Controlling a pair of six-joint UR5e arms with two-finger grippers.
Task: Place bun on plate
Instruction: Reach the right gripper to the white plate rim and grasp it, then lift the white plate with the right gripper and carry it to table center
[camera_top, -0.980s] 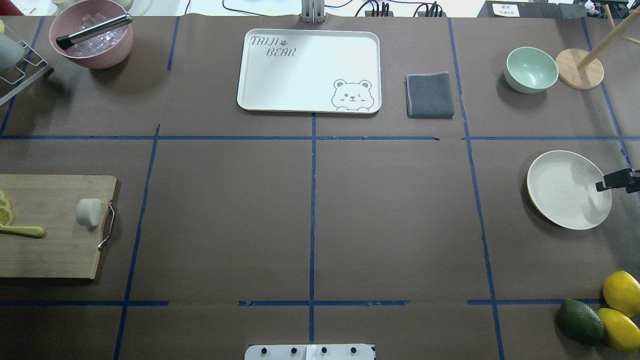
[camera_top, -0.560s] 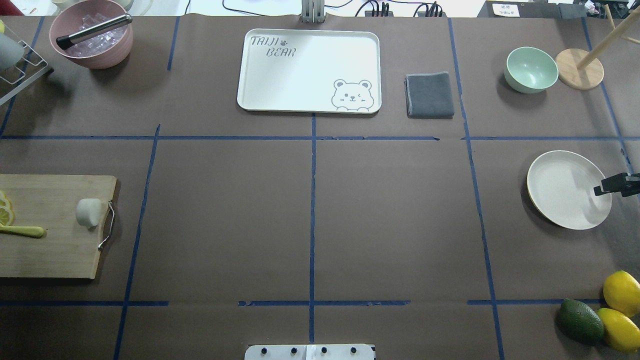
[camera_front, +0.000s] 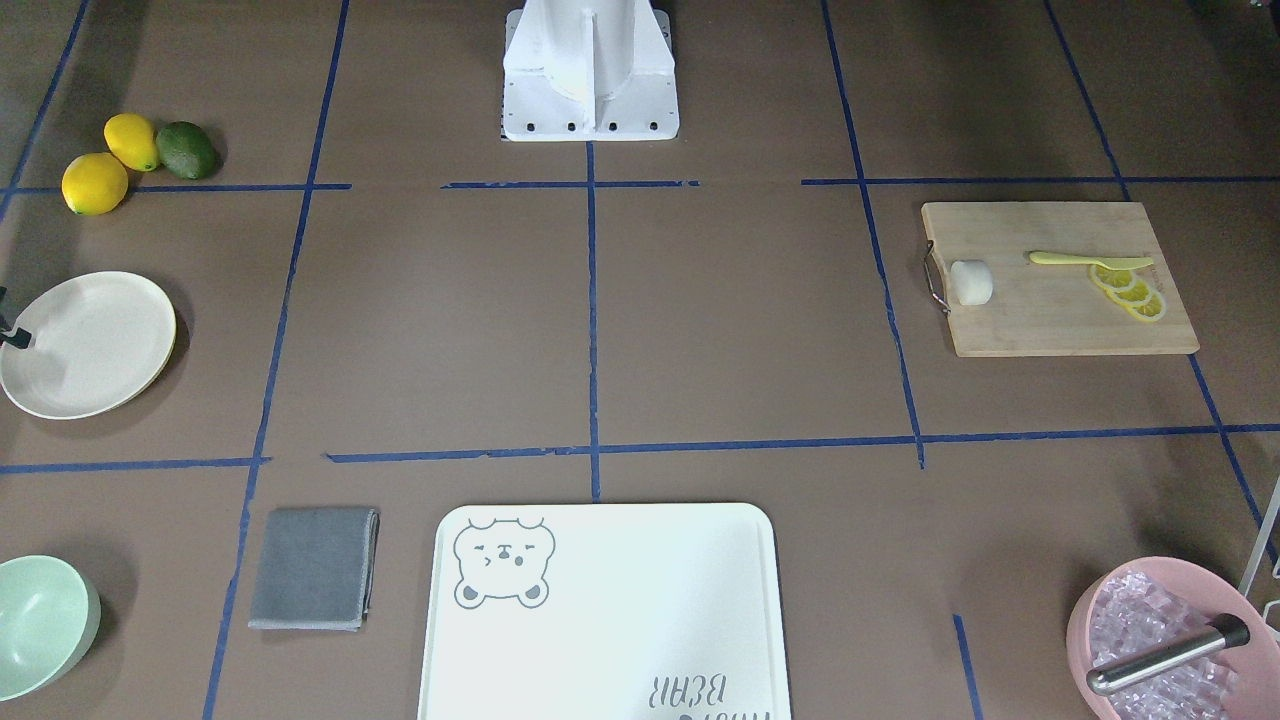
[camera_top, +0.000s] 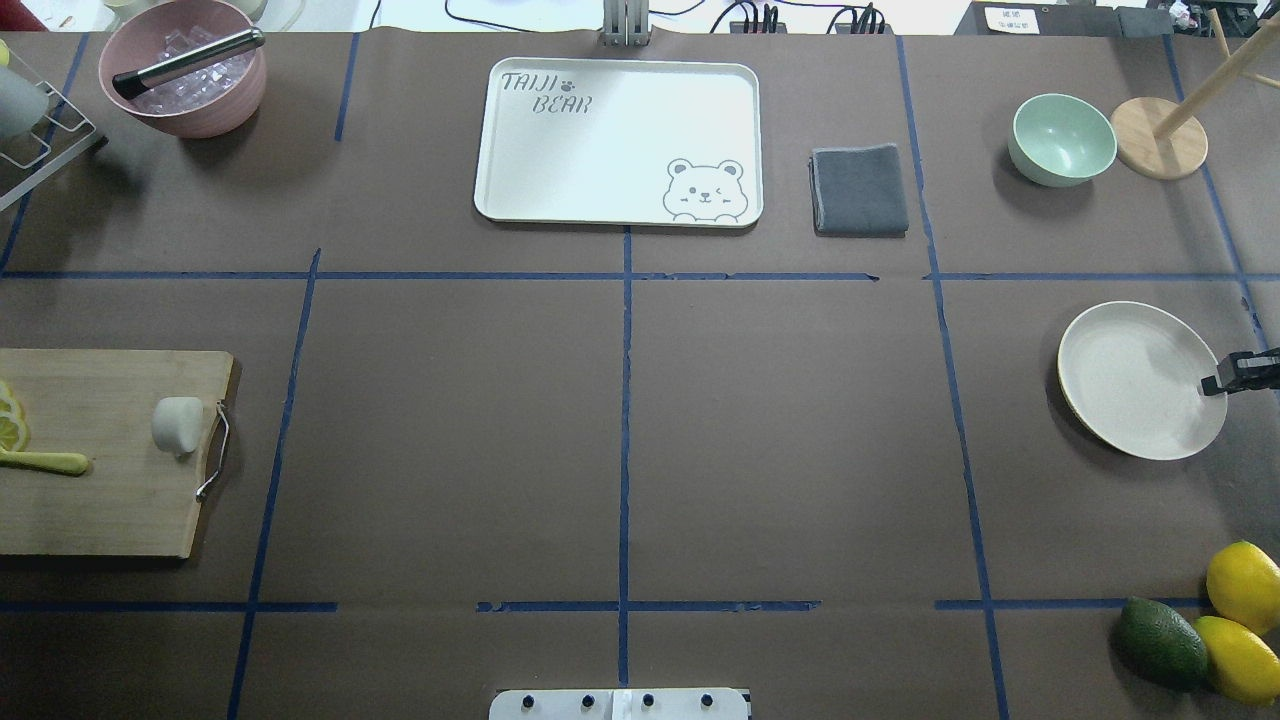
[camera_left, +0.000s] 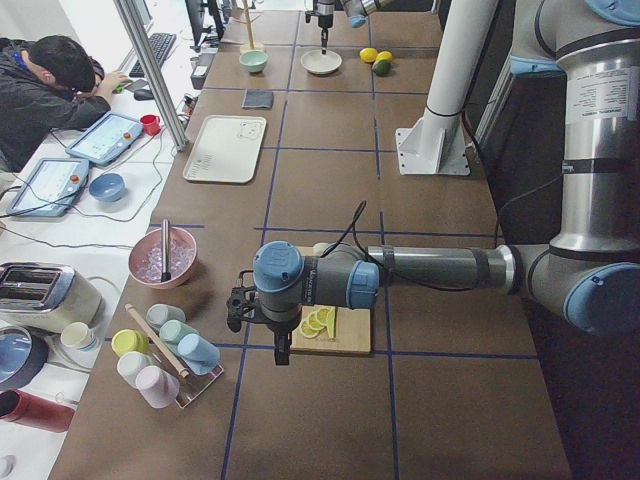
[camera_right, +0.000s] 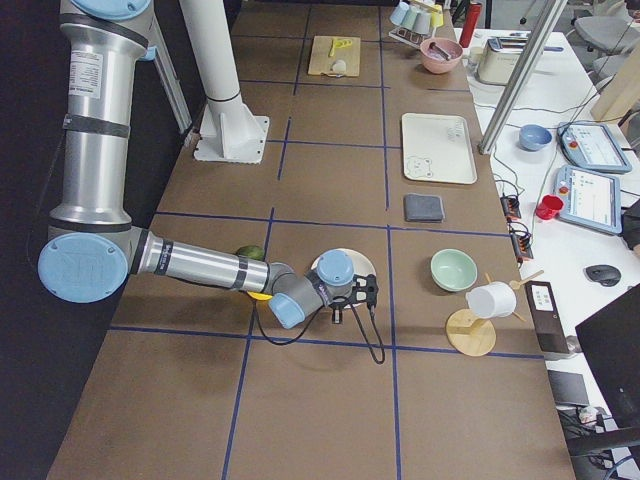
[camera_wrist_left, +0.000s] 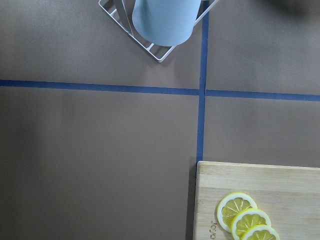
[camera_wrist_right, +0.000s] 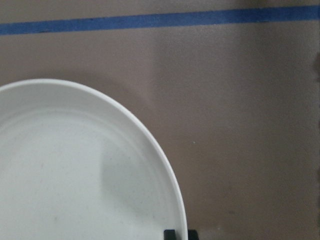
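The bun (camera_top: 177, 424) is a small white roll lying on the wooden cutting board (camera_top: 100, 500) at the table's left, next to the board's metal handle. It also shows in the front view as the bun (camera_front: 971, 282). The cream plate (camera_top: 1140, 380) sits on the table at the far right. My right gripper (camera_top: 1212, 385) is at the plate's outer edge. In the right wrist view its fingertips (camera_wrist_right: 171, 234) stand close together astride the rim of the plate (camera_wrist_right: 75, 175). My left gripper (camera_left: 240, 310) hangs beyond the board's outer end, away from the bun. I cannot tell whether it is open or shut.
Lemon slices (camera_front: 1130, 290) and a yellow knife (camera_front: 1090, 260) lie on the board. A cup rack (camera_wrist_left: 160, 25) stands near the left wrist. A bear-print tray (camera_top: 620, 140), grey cloth (camera_top: 860, 190), green bowl (camera_top: 1060, 140) and pink ice bowl (camera_top: 185, 75) line the far side. Lemons (camera_top: 1240, 585) and an avocado (camera_top: 1160, 640) lie near right.
My right gripper has lowered slightly and begun closing at the plate's outer rim. The plate has shifted slightly to the right. The bun has not moved.
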